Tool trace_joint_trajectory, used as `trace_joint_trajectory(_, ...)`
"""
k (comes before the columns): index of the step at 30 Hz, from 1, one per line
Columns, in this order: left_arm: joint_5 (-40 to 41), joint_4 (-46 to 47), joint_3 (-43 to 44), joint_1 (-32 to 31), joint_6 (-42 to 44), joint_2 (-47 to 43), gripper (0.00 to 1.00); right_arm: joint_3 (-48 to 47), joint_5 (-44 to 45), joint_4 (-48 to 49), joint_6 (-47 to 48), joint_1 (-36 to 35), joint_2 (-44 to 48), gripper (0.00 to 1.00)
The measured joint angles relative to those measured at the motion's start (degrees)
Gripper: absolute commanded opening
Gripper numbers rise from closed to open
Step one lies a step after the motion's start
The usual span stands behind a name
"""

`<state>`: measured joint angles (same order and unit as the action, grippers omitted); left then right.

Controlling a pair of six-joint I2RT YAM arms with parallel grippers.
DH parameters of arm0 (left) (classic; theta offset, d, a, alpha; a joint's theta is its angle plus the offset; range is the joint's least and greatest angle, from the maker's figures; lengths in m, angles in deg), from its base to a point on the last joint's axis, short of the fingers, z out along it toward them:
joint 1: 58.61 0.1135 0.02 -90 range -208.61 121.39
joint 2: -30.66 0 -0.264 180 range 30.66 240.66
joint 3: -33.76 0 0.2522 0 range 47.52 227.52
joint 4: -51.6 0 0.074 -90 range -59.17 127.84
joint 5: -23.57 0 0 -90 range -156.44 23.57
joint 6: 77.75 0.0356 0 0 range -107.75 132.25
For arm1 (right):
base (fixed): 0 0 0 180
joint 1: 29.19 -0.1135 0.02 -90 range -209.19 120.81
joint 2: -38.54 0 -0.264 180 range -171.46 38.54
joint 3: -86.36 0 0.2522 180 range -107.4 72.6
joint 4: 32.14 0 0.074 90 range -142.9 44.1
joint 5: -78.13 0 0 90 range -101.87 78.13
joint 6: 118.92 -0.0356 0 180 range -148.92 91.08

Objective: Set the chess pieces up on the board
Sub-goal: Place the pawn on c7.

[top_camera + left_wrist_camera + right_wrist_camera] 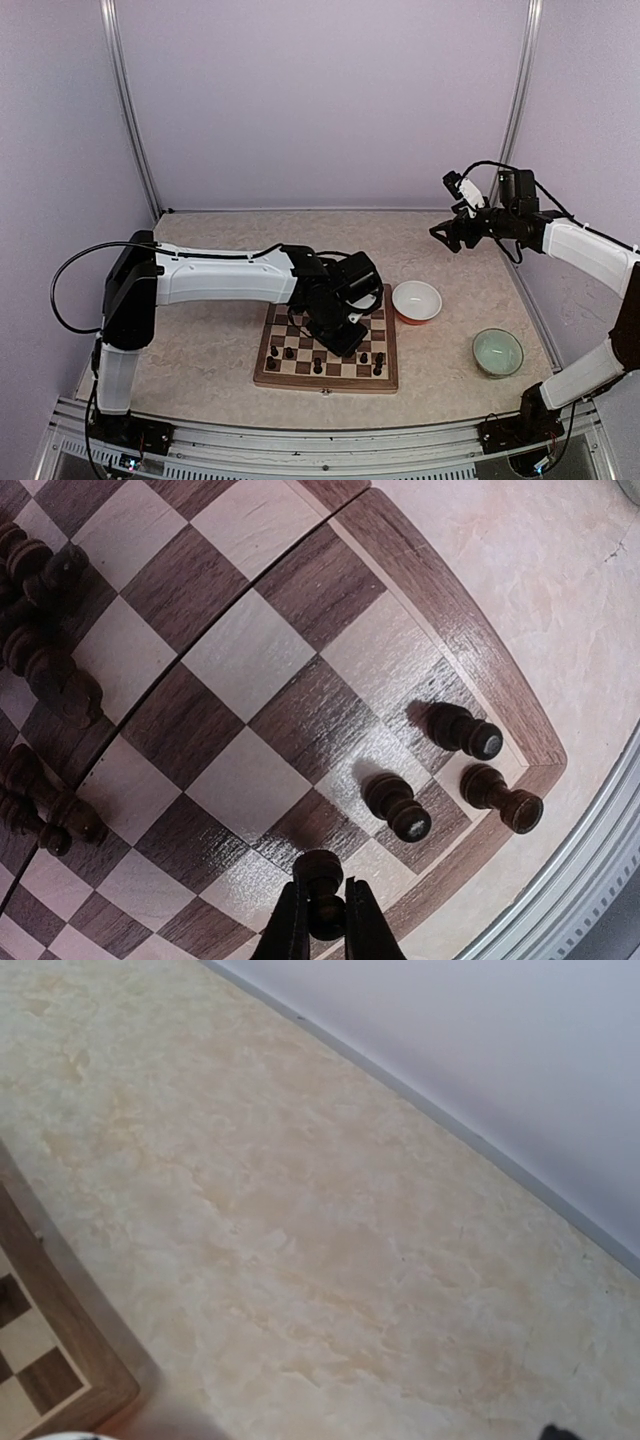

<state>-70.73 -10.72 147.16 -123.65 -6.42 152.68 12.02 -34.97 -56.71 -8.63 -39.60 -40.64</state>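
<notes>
Left wrist view: gripping one dark chess piece in the tightly closed left pincer, just above a square near the board's right near corner. Placing step in hand; next, lower upright onto the square, then release. Right pincer wide open, empty, raised over the far-right counter.

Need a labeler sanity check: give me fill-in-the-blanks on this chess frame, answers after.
1. The left gripper is shut on a dark chess ____.
2. The right gripper hangs off the board, jaws ____.
3. The bowl nearest the board is ____ in colour.
Missing: piece; open; white.
</notes>
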Motion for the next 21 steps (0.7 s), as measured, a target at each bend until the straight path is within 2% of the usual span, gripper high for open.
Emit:
trace_joint_trajectory(10, 0.0, 0.1, 0.0, 0.0, 0.0, 1.3, 0.15, 0.0, -1.1, 0.0, 0.0, 0.0, 0.0, 0.95)
trace_joint_trajectory(21, -0.4, 0.1, 0.0, -0.1, -0.2, 1.8, 0.39, 0.0, -1.8, 0.0, 0.2, 0.0, -0.7, 0.95)
